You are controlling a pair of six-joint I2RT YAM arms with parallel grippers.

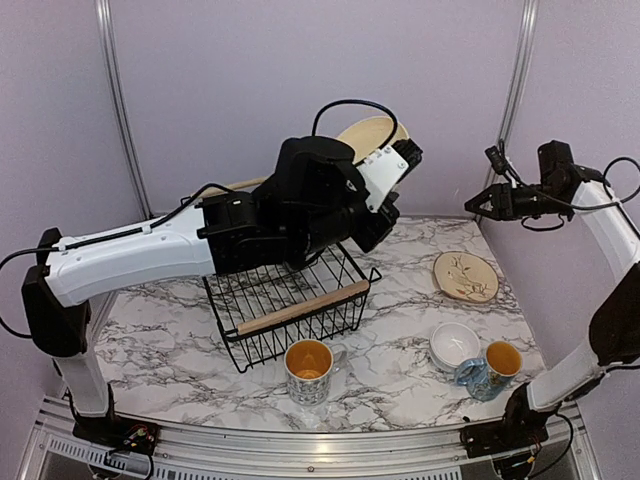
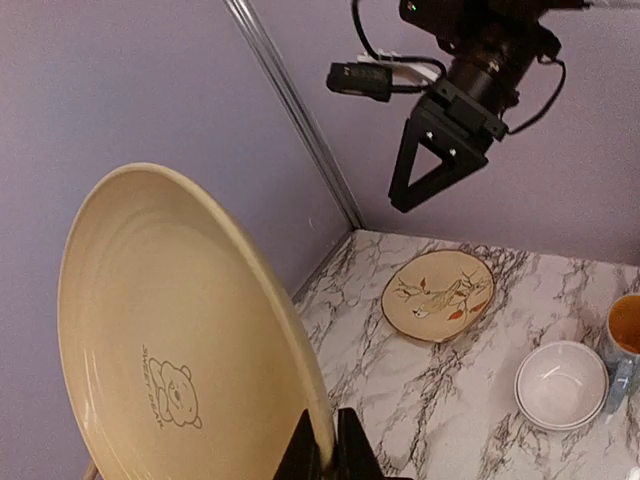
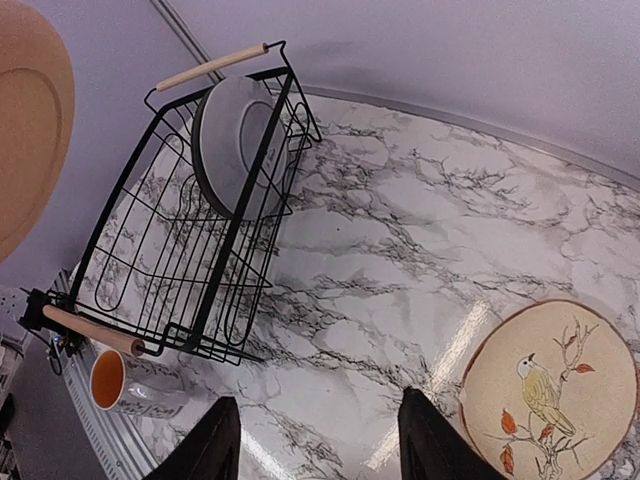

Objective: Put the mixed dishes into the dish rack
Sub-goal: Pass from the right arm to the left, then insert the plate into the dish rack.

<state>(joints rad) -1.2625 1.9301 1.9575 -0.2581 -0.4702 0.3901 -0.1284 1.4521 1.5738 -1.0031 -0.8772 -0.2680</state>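
Note:
My left gripper (image 2: 331, 452) is shut on the rim of a large cream plate (image 2: 160, 340) with a bear print. It holds the plate on edge, high above the back of the dish rack (image 1: 292, 301). From above, the cream plate (image 1: 366, 137) shows behind the left arm. A grey plate (image 3: 238, 146) stands upright in the dish rack (image 3: 150, 250). My right gripper (image 3: 320, 442) is open and empty, raised above the marble table near the back right (image 1: 482, 204). A small tan bird plate (image 1: 466, 276) lies flat below it.
Stacked white bowls (image 1: 455, 345) and a blue-handled mug (image 1: 490, 370) stand at the front right. A second orange-lined mug (image 1: 308, 371) stands in front of the rack. The rack's wooden handle (image 1: 302, 308) faces the front. Lilac walls enclose the table.

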